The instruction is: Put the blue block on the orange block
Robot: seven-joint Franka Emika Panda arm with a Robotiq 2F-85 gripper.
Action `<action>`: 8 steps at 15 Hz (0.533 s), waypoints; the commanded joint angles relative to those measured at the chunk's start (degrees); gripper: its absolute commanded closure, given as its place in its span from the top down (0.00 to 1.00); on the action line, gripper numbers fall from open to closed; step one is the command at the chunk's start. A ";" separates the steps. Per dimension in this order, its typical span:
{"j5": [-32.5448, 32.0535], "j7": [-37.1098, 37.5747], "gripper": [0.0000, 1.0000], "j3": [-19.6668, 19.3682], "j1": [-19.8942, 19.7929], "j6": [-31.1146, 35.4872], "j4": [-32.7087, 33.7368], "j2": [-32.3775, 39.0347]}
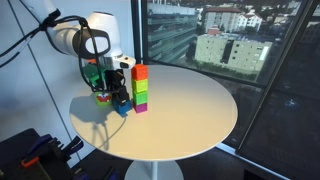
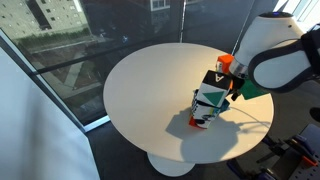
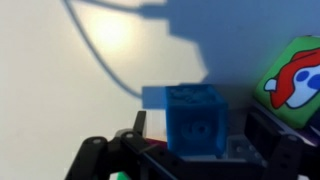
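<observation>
The blue block [image 3: 195, 115] sits on the table below my gripper's [image 3: 195, 135] two fingers, with a gap showing on its left side. The gripper is open and just above the block. In an exterior view the gripper [image 1: 119, 98] stands just left of a stack of four blocks, with the blue block [image 1: 121, 109] at its tip. The orange block [image 1: 139, 71] tops that stack, above two green cubes [image 1: 140, 87] and a magenta cube [image 1: 141, 103]. In an exterior view the orange block [image 2: 226, 62] peeks out behind the gripper [image 2: 208, 108].
A multicoloured patterned cube toy [image 3: 295, 75] stands close to the right of the gripper in the wrist view. Everything rests on a round white table [image 1: 190, 110] beside a large window. The table's edge is close behind the arm.
</observation>
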 commanded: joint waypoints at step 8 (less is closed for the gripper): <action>-0.03 -2.39 1.00 -1.30 0.16 -2.17 2.54 1.97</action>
